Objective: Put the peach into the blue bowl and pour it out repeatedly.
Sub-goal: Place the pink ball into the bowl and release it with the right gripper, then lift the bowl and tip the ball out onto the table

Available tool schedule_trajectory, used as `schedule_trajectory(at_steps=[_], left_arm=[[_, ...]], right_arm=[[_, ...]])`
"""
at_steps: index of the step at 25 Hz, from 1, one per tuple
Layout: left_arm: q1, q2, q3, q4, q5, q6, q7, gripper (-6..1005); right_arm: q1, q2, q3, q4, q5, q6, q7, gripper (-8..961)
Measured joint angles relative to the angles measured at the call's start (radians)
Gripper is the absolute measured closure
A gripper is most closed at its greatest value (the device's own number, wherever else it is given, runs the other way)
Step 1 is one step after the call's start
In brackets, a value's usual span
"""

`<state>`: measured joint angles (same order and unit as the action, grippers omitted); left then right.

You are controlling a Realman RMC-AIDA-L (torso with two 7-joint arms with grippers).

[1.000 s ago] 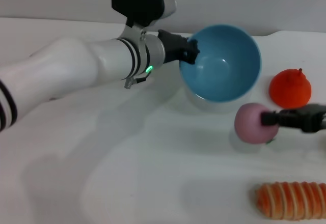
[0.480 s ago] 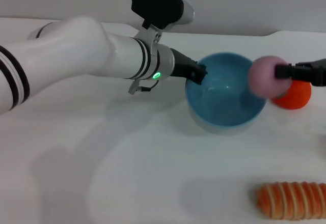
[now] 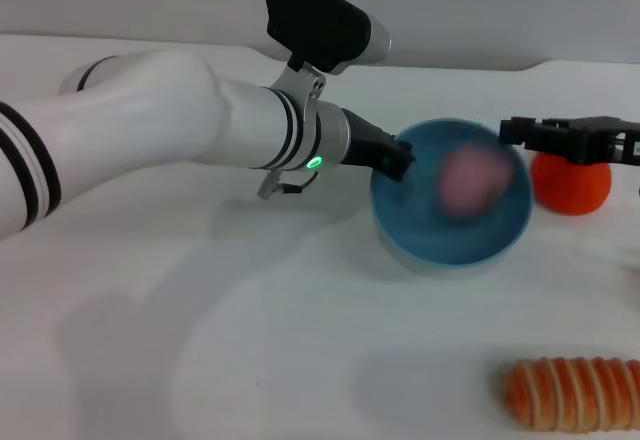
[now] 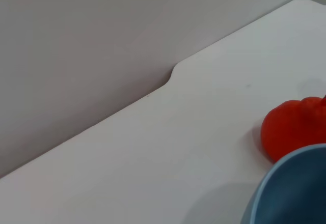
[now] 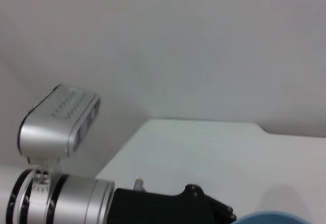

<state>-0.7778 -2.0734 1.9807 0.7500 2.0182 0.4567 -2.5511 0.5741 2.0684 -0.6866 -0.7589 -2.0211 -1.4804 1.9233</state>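
At centre right of the head view, the left hand (image 3: 398, 157) is clamping the near-left rim of the blue bowl (image 3: 450, 245), which is sitting on the tabletop (image 3: 200, 360); the peach (image 3: 468, 178) is dropping, blurred, into it, while the right hand (image 3: 512, 128), fingers parted and empty, is hovering at the bowl's upper right rim, in front of an orange-red fruit (image 3: 572, 182)

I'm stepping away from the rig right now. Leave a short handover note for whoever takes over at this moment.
Left tool: shut on the blue bowl at its near-left rim, bowl sitting upright on the table.
Right tool: open, empty, above the bowl's right rim.
Peach: dropping into the bowl, blurred.
Orange-red fruit: on the table right of the bowl.
Done: peach let go over the bowl.
Left: pour it out, then repeat.
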Motion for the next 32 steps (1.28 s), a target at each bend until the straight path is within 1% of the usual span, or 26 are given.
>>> schedule_trajectory(at_steps=[6,7,8,9,11,13,17,18,19,20,23,27,28,32], left_arm=[[0.016,0.000,0.001,0.013,0.000,-0.008,-0.006,1000],[0.022,0.001,0.002,0.014,0.000,-0.014,-0.006,1000],[0.023,0.001,0.002,0.014,0.000,-0.017,-0.006,1000],[0.026,0.001,0.002,0.014,0.000,-0.020,-0.006,1000],[0.029,0.002,0.003,0.014,0.004,-0.029,-0.002,1000],[0.029,0.004,0.009,0.015,0.008,-0.045,0.006,1000],[0.023,0.008,0.008,0.043,0.039,-0.073,0.048,1000],[0.021,0.008,0.008,0.058,0.059,-0.087,0.063,1001],[0.020,0.007,0.011,0.080,0.092,-0.111,0.081,1001],[0.019,0.005,0.014,0.098,0.117,-0.129,0.093,1001],[0.013,0.001,0.048,0.149,0.214,-0.188,0.120,1001],[0.003,-0.002,0.129,0.201,0.335,-0.262,0.170,1001],[0.003,-0.003,0.151,0.210,0.370,-0.283,0.188,1000],[0.010,-0.005,0.239,0.232,0.481,-0.367,0.250,1000]], right_arm=[[-0.013,-0.001,0.005,0.019,0.024,0.013,-0.048,788],[-0.018,-0.001,0.006,0.019,0.035,0.013,-0.055,742],[-0.042,-0.001,0.013,0.020,0.075,0.028,-0.082,696],[-0.042,-0.001,0.013,0.020,0.075,0.028,-0.082,650],[-0.084,-0.002,0.033,0.018,0.126,0.070,-0.138,558],[-0.147,-0.002,0.066,0.019,0.182,0.136,-0.218,526],[-0.254,0.000,0.141,0.047,0.267,0.160,-0.347,500],[-0.306,0.000,0.184,0.091,0.331,0.154,-0.439,496],[-0.330,0.000,0.206,0.122,0.364,0.153,-0.495,493],[-0.330,0.000,0.206,0.122,0.364,0.153,-0.495,490],[-0.380,-0.001,0.263,0.217,0.417,0.153,-0.617,479],[-0.415,-0.009,0.320,0.313,0.420,0.160,-0.643,466],[-0.428,-0.006,0.348,0.335,0.421,0.162,-0.658,462],[-0.441,0.000,0.387,0.365,0.429,0.162,-0.695,449]])
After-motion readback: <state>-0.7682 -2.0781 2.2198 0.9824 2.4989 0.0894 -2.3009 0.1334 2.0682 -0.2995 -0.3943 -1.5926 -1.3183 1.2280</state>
